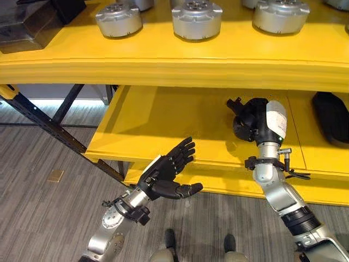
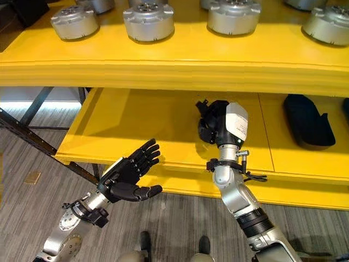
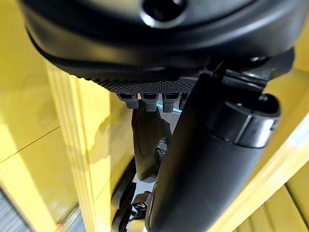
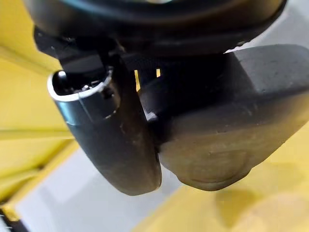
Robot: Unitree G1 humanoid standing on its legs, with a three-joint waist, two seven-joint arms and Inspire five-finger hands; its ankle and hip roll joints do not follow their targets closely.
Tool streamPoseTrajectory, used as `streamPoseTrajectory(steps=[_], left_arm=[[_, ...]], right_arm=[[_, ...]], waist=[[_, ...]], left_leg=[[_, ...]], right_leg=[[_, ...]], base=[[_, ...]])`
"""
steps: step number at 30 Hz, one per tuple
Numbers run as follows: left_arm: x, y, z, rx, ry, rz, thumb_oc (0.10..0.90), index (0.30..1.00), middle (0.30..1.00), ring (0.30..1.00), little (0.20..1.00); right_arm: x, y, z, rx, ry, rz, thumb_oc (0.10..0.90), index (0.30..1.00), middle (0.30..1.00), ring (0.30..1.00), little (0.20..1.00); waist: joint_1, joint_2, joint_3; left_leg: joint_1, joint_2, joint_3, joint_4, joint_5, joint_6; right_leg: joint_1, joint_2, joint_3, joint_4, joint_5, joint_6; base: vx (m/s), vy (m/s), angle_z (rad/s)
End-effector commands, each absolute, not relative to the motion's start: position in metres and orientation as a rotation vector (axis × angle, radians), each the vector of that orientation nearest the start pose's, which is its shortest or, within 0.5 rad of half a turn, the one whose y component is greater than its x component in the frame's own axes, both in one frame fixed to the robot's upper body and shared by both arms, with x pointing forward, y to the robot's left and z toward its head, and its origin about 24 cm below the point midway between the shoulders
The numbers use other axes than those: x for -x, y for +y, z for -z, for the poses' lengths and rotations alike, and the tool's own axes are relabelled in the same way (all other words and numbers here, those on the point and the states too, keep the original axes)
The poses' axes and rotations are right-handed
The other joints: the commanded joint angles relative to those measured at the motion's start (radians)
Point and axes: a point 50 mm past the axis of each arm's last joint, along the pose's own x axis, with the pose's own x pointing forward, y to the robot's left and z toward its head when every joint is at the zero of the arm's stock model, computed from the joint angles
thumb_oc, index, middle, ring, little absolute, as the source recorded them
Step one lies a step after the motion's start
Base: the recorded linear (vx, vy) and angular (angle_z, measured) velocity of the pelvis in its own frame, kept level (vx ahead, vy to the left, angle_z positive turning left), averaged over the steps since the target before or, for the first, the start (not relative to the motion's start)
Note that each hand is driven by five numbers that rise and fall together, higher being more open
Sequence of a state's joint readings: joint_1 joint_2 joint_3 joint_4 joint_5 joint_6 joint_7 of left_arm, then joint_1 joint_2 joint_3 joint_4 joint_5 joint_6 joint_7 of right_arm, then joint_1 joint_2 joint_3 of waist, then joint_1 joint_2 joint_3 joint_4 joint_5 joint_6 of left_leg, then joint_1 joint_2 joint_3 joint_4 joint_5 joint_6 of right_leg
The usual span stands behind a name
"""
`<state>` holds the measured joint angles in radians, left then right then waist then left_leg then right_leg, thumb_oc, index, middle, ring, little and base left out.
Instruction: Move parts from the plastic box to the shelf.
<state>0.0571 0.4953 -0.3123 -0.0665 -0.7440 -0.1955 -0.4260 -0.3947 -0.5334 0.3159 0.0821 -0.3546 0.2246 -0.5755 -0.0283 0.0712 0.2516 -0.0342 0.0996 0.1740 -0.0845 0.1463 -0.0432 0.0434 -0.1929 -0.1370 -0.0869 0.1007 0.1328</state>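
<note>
Overhead, the yellow shelf (image 1: 229, 60) is spanning the view from 9 to 3 o'clock, with round silver-grey parts (image 1: 197, 19) sitting in a row along its upper board near 12 o'clock. Several of them are showing in each eye view, some only in part, well apart from each other and resting flat. A lower board (image 2: 163, 123) of the same shelf is lying below, at the centre.

The right hand (image 1: 248, 117) is reaching over that lower board at about 2 o'clock from centre, with its fingers bent inward. In the right wrist view a dark grey rounded object (image 4: 227, 130) is sitting pressed against the thumb (image 4: 113, 130), the fingers curling round it; what kind of object it is cannot be told.

The left hand (image 1: 166, 174) is hovering at about 6 o'clock, off the front edge of the lower board, palm turned sideways to the right, fingers spread straight and wide, thumb out to the side, holding nothing.

A black pouch-like object (image 2: 308, 120) is lying on the lower board at 3 o'clock, well apart from the right hand. Grey plank floor (image 1: 49, 207) is showing beneath at 7 o'clock.
</note>
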Motion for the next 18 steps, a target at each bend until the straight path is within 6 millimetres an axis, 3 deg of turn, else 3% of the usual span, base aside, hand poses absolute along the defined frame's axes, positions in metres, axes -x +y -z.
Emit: streamPoseTrajectory(steps=[1, 13, 18], left_arm=[[-0.233, 0.145, -0.104, 0.332, -0.329, 0.748, 0.9, 1.0, 1.0, 1.0, 1.0], [-0.228, 0.137, -0.104, 0.363, -0.322, 0.742, 0.9, 1.0, 1.0, 1.0, 1.0], [-0.227, 0.139, -0.103, 0.371, -0.317, 0.73, 0.9, 1.0, 1.0, 1.0, 1.0]], right_arm=[[-0.319, -0.202, -0.215, 0.949, -0.663, 0.584, 0.4, 0.3, 0.3, 0.3, 0.3], [-0.317, -0.234, -0.201, 1.09, -0.552, 0.622, 0.4, 0.3, 0.3, 0.3, 0.3], [-0.319, -0.246, -0.208, 1.163, -0.518, 0.642, 0.4, 0.3, 0.3, 0.3, 0.3]], waist=[[0.006, 0.017, -0.036], [-0.025, 0.04, -0.013], [-0.025, 0.048, 0.001]], left_leg=[[0.077, 0.009, -0.021, -0.003, -0.109, -0.017], [0.1, -0.002, -0.018, 0.029, -0.114, -0.011], [0.086, 0.0, -0.024, 0.054, -0.115, -0.014]], right_leg=[[-0.021, 0.027, 0.029, 0.109, -0.102, -0.039], [-0.018, 0.026, 0.048, 0.179, -0.136, -0.051], [-0.033, 0.038, 0.055, 0.222, -0.165, -0.066]], base=[[-0.14, 0.049, -0.03], [-0.03, 0.013, -0.05], [-0.02, -0.015, -0.01]])
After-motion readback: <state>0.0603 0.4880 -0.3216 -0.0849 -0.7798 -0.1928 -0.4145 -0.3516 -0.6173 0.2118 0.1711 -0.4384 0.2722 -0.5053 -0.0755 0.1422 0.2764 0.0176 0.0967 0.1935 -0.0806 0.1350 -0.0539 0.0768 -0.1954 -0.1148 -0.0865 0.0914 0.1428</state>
